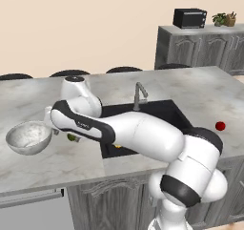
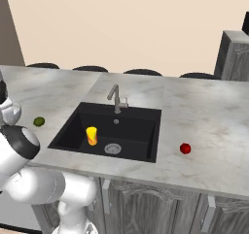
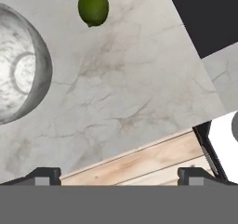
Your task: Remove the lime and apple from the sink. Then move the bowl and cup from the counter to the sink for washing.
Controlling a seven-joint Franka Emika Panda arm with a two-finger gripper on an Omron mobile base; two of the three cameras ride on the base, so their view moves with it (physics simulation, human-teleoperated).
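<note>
Bowl, wide grey-white marbled [image 1: 29, 137]: left of frame on counter, awaiting transfer. Small yellow cup [image 2: 91, 135] already stands in black sink [image 2: 141, 143]; dark-green lime [image 2: 39, 122] and glossy red apple [image 2: 185, 148] set out on counter. Gripper [image 3: 119, 175] spread wide, holding nothing, beside bowl.

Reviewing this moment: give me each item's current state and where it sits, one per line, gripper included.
lime: out of the sink, lying on the counter beside the bowl.
apple: on the counter, right of the sink.
cup: upright inside the sink.
bowl: upright on the counter, left of the sink.
gripper: open, empty.
</note>
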